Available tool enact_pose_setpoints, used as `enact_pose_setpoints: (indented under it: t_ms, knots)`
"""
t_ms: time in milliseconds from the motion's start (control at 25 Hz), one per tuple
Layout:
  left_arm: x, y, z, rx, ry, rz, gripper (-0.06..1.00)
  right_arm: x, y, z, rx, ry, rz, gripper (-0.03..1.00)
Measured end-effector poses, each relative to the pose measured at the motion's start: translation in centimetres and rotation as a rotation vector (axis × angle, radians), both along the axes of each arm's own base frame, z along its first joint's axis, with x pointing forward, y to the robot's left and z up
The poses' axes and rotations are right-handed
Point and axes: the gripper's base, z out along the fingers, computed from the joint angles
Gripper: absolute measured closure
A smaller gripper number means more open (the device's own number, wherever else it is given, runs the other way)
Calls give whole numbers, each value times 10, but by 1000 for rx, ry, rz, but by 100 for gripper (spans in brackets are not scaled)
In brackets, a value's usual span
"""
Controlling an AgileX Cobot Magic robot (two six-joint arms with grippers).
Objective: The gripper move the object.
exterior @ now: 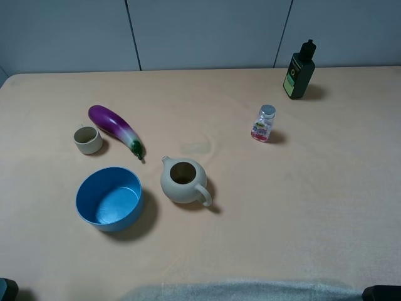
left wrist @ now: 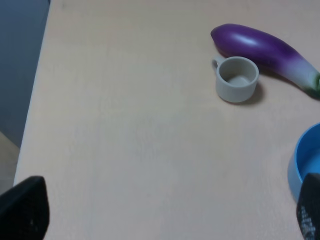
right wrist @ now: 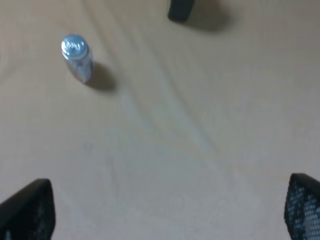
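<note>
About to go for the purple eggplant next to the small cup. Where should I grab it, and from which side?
Grip the glossy purple eggplant across its thick purple middle, coming from straight above with the left end effector. It lies flat and diagonal, so close across its width. The small beige cup sits close beside the fat end; staying toward the middle probably avoids it.

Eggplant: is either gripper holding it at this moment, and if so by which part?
Nothing is held. The eggplant lies on the table beside the small cup; both grippers, left and right, are open and apart from everything.
</note>
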Motion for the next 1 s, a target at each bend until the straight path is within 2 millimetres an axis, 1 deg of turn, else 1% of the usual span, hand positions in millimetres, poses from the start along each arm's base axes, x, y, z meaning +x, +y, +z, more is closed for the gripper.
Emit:
enact_pose_setpoints:
  t_ms: [400,560,720,840,1000]
  knots:
    - [0,0,0,0,0,0,-5,-50,-13,-21,65,-43,-66,28]
    - [0,0,0,0,0,0,-5,-73,-19,-35,75,-70,-69,28]
    - [0,0,0,0,0,0,-5,-94,-25,-55,105,-129,-78,28]
    - [0,0,0,0,0,0,-5,-103,-28,-69,155,-192,-125,28]
    - [0,0,0,0,0,0,-5,-111,-33,-86,189,-273,-240,28]
